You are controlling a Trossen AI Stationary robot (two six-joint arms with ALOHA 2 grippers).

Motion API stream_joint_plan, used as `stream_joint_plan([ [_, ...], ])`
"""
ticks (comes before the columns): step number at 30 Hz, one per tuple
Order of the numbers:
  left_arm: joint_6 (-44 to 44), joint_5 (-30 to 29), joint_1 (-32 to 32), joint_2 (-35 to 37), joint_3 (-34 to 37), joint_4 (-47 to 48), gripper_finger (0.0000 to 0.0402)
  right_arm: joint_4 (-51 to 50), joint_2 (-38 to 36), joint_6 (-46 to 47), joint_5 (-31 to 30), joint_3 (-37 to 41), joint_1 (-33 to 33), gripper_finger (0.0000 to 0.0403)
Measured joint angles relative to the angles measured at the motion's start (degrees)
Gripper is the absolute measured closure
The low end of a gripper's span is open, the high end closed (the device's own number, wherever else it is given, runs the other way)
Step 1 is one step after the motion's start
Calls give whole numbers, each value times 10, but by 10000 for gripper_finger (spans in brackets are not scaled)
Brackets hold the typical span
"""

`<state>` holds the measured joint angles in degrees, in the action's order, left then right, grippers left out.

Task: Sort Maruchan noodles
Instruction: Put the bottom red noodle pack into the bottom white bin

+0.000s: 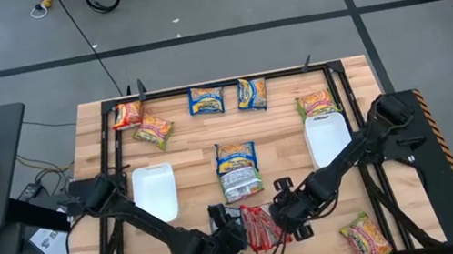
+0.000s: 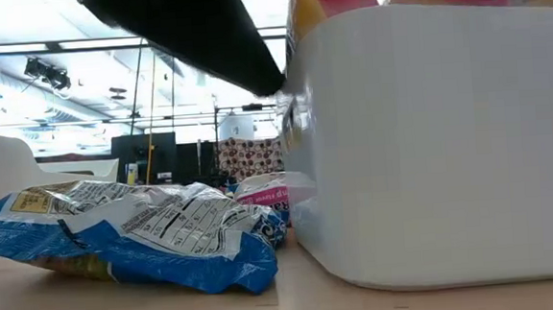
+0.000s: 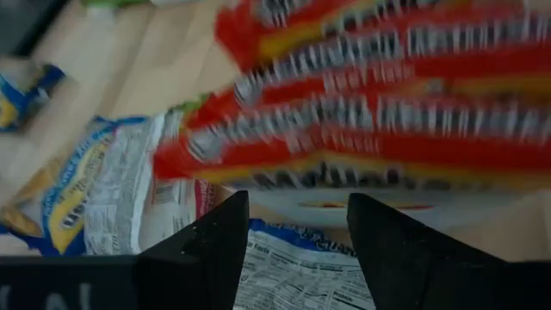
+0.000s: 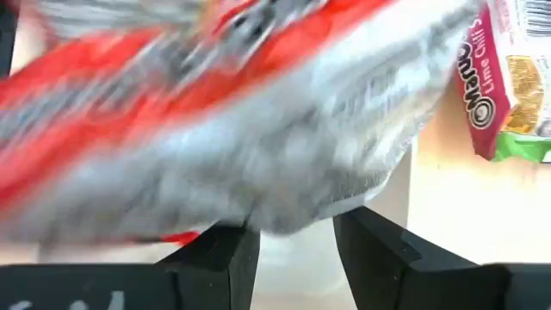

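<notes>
Grippers meet at the near edge of the worktop [image 1: 180, 125], both at a row of red-and-silver packets [image 1: 261, 225]. Left gripper [image 1: 231, 237] sits at its left side, right gripper [image 1: 285, 214] at its right; whether either is clenched on a packet I cannot tell, since the wrist views show them blurred just past each pair of fingers. Blue-and-yellow packets [image 1: 235, 155] lie just behind, mid-worktop, with two more [image 1: 205, 100] along the far edge. Yellow-orange-green packets sit at far left [image 1: 153, 130], far right [image 1: 315, 103] and the near right corner [image 1: 365, 238]. Two white trays [image 1: 156, 189] flank the centre, left and right [image 1: 328, 136].
</notes>
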<state>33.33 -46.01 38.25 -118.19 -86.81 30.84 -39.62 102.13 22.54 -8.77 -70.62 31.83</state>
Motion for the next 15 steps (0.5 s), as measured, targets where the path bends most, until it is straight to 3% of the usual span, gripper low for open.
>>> stream_joint_plan([
  [8,76,41,3,12,-1,86,148,-83,-3,65,-25,-9,56,250],
  [15,141,17,23,63,-1,118,122,-118,-5,120,-67,-8,97,250],
])
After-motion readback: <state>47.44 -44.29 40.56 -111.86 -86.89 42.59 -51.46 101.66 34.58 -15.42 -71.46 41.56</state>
